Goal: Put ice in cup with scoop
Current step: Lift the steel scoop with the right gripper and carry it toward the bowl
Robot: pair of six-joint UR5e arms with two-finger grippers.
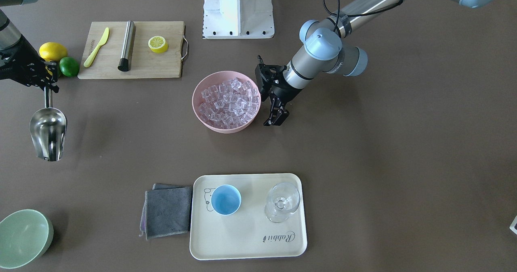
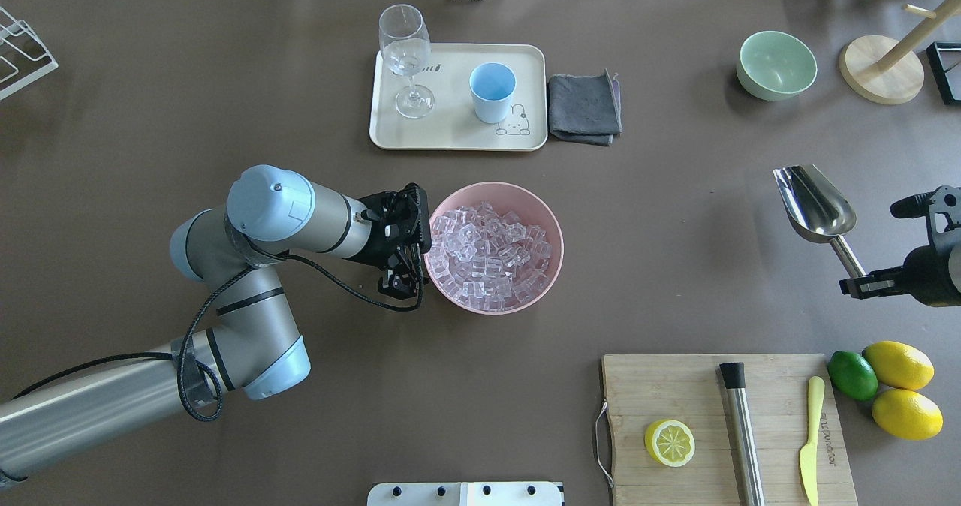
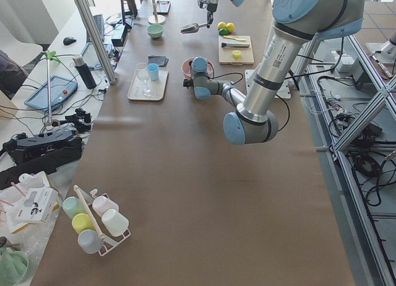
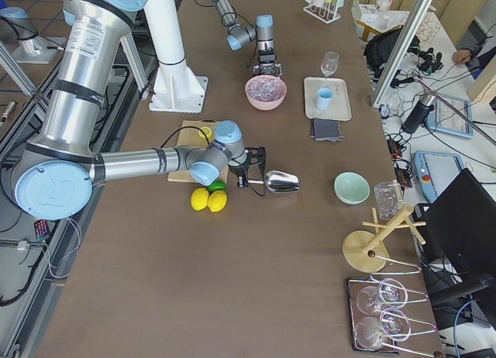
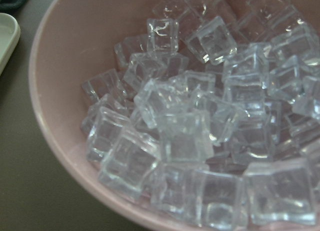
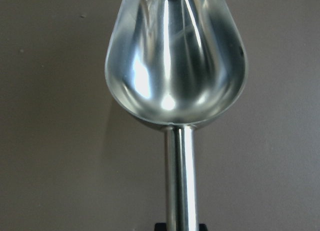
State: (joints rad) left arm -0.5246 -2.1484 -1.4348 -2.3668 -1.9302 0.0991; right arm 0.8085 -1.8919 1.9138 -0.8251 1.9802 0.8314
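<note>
**Task state.** The right claw [image 2: 863, 284] was clamped on the handle of the empty scoop [image 2: 814, 206], held above the brown, matt bench [image 2: 676, 266], well apart from the pink bowl [image 2: 560, 245] of ice [image 2: 492, 254]. The left claw [image 2: 396, 290] stood just beside that bowl, and it was wide open. The blue cup [image 2: 492, 89] on the tray [image 2: 450, 140] was empty, so scooping and pouring remained. Cluttered desks and cables flanked the bench.

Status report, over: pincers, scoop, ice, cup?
Right pincer shut on scoop, scoop empty. Left pincer beside pink bowl, wide open. Ice in bowl, cup empty. Nothing seen between bowl and cup.
</note>
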